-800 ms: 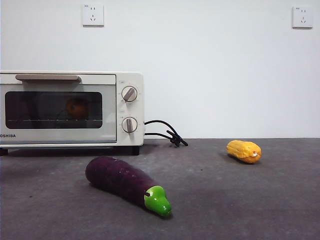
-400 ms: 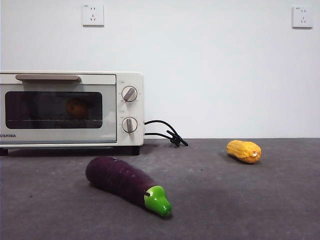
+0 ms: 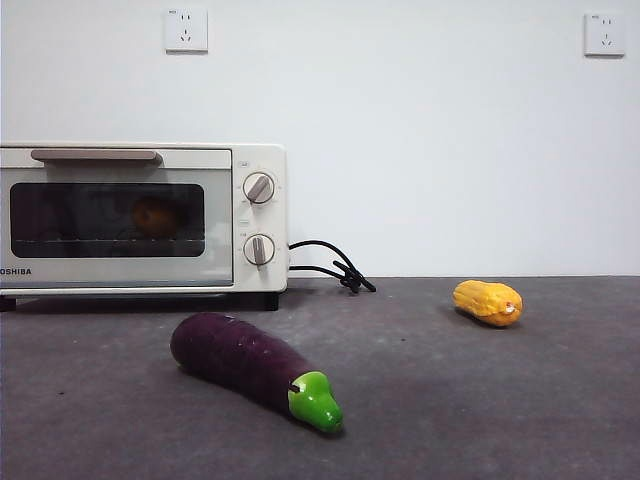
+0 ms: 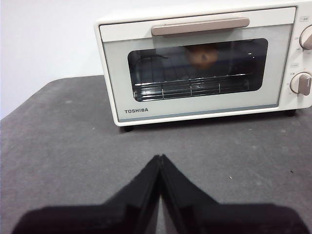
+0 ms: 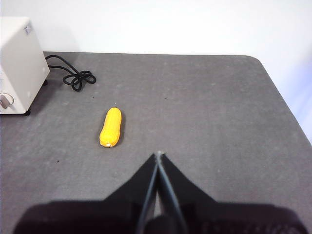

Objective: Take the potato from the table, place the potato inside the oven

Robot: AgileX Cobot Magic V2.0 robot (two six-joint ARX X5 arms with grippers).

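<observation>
1. Front view, setting: we see a white wall with two sockets [image 3: 186,30] behind a dark grey table [image 3: 480,400].
2. Front view, objects: the oven [image 3: 140,218] stands at the left rear of the table, its door shut. Through the dark glass we make out the potato [image 3: 154,216] as a dim orange lump on the rack. A black cord [image 3: 335,268] lies coiled just beside the oven's knob side. An eggplant [image 3: 252,368] lies in the foreground in front of the oven, apart from it; a corn cob [image 3: 488,302] lies well apart to the right. We see no arm here.
3. Left wrist view: the left gripper [image 4: 160,157] hangs above bare table in front of the oven [image 4: 204,68], its jaws pressed together with nothing between them. We see the potato [image 4: 204,54] behind the glass, resting on the wire rack [image 4: 190,87], towards the knob side.
4. Right wrist view: the right gripper [image 5: 158,155] also has its jaws closed and empty. Beyond it lie the corn cob [image 5: 110,127], the cord [image 5: 73,74] and one corner of the oven [image 5: 17,63].
</observation>
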